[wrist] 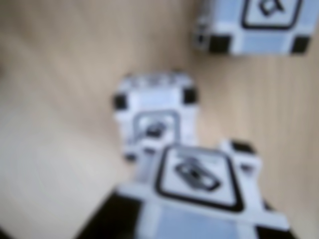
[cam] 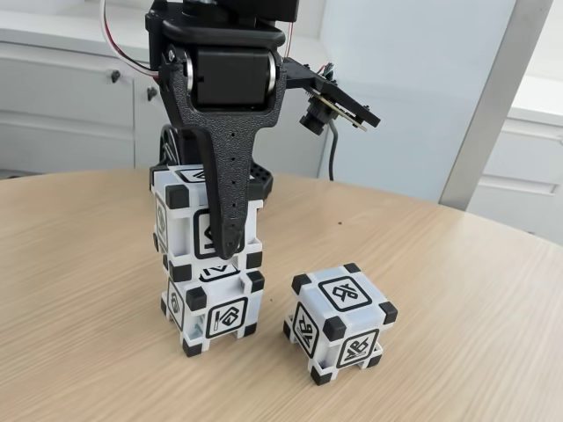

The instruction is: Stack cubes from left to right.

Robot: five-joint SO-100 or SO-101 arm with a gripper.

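Note:
Three translucent white cubes with black corners sit on a round wooden table (cam: 457, 264). In the fixed view my gripper (cam: 220, 246) is shut on the upper cube (cam: 180, 220), with one black finger (cam: 227, 202) running down its front face. That cube sits right over the lower cube (cam: 215, 312), shifted slightly back; whether they touch I cannot tell. The third cube (cam: 339, 321) stands alone to the right. The blurred wrist view has the held cube (wrist: 199, 184) at the bottom, the lower cube (wrist: 154, 114) beyond it, and the third cube (wrist: 254, 25) at top right.
The arm's base (cam: 259, 180) stands just behind the stack. The wrist camera (cam: 330, 110) juts out to the right above the lone cube. White cabinets (cam: 70, 105) lie beyond the table's curved far edge. Bare wood spreads left and in front of the cubes.

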